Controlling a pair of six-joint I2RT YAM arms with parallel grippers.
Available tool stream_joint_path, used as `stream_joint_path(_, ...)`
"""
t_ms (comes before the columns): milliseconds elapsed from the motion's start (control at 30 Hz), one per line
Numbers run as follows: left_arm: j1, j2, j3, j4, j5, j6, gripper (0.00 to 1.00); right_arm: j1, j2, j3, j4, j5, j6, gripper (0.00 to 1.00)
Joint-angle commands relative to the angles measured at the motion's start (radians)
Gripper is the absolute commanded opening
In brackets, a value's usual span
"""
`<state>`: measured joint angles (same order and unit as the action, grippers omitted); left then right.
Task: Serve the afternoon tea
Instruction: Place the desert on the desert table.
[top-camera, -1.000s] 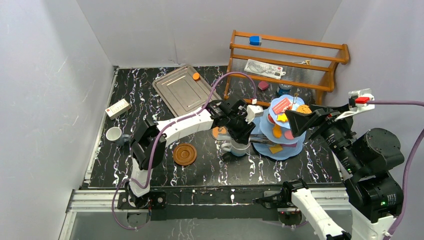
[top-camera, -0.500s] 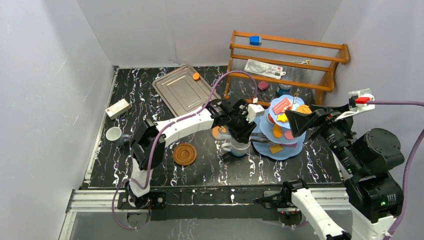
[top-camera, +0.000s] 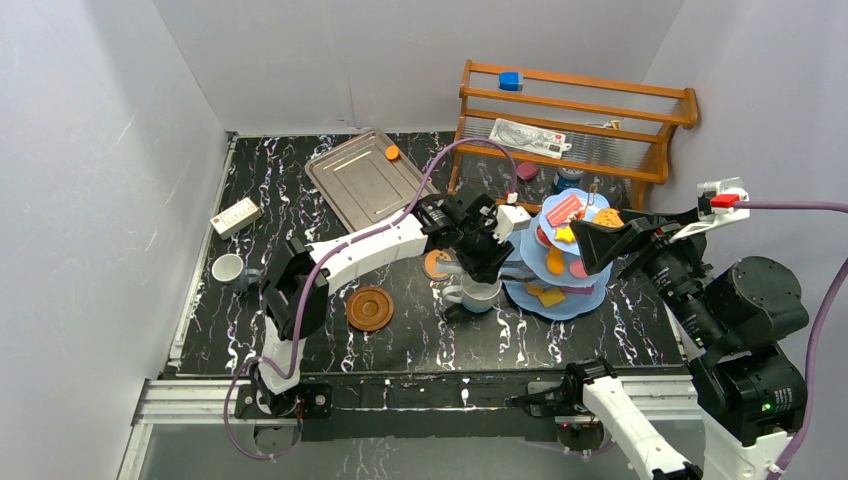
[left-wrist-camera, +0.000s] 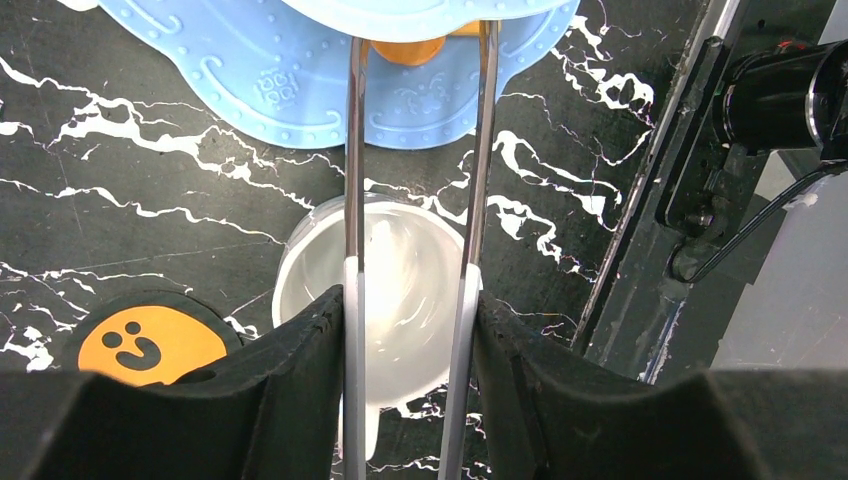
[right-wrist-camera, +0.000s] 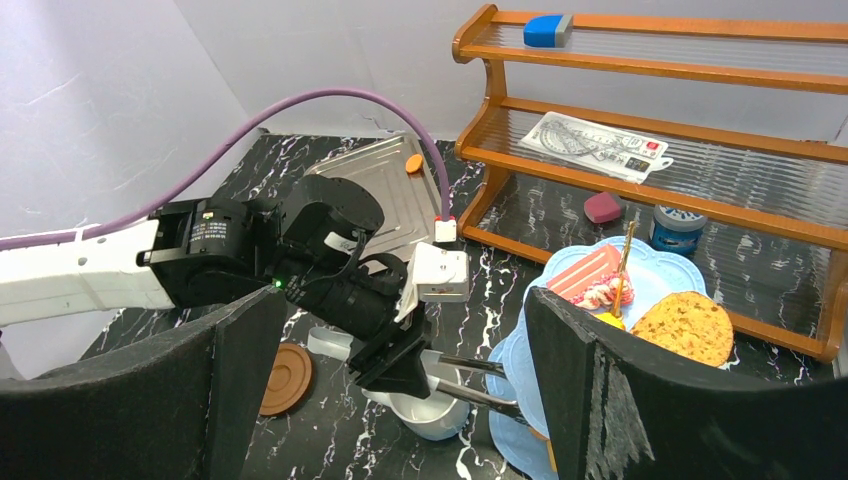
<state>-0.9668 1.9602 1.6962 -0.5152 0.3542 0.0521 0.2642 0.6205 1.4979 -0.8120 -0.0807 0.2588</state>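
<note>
My left gripper (top-camera: 481, 250) is shut on the metal tongs (left-wrist-camera: 354, 150), above a white mug (top-camera: 479, 293). The tongs reach to the light-blue three-tier stand (top-camera: 590, 292). In the left wrist view their arms pass either side of an orange pastry (left-wrist-camera: 415, 50) on the lower tier (left-wrist-camera: 290, 70); their tips are hidden under the tier above. The mug (left-wrist-camera: 400, 285) lies right below the tongs. The top tier holds a pink cake (right-wrist-camera: 592, 275) and a cookie (right-wrist-camera: 685, 325). My right gripper (top-camera: 603, 245) is open and empty, high beside the stand.
A brown saucer (top-camera: 369, 308) lies left of the mug. An orange smiley cookie (top-camera: 435, 264) sits on a dark saucer. Another mug (top-camera: 228, 268) stands far left. A silver tray (top-camera: 362, 185) with an orange pastry (top-camera: 392, 152) is at the back, and a wooden rack (top-camera: 575, 120) behind the stand.
My left gripper has moved a little up and toward the stand with the tongs, so more of the white mug shows. The right arm has not moved.
</note>
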Motion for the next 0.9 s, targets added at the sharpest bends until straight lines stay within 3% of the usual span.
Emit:
stream_joint_path(0,-0.007,-0.013,0.037,-0.004,0.003,0.018,0.43,0.006,-0.010,0.030,0.054,0.013,-0.002,0.99)
stream_joint_path(267,-0.007,-0.048,0.009,-0.026,-0.037,0.014,0.40,0.006,-0.011,0.024,0.056,0.012,-0.001,0.99)
stream_joint_path(867,-0.002,-0.173,-0.066,-0.030,-0.314,-0.001,0.38,0.006,-0.010,0.020,0.060,0.007,0.002,0.99)
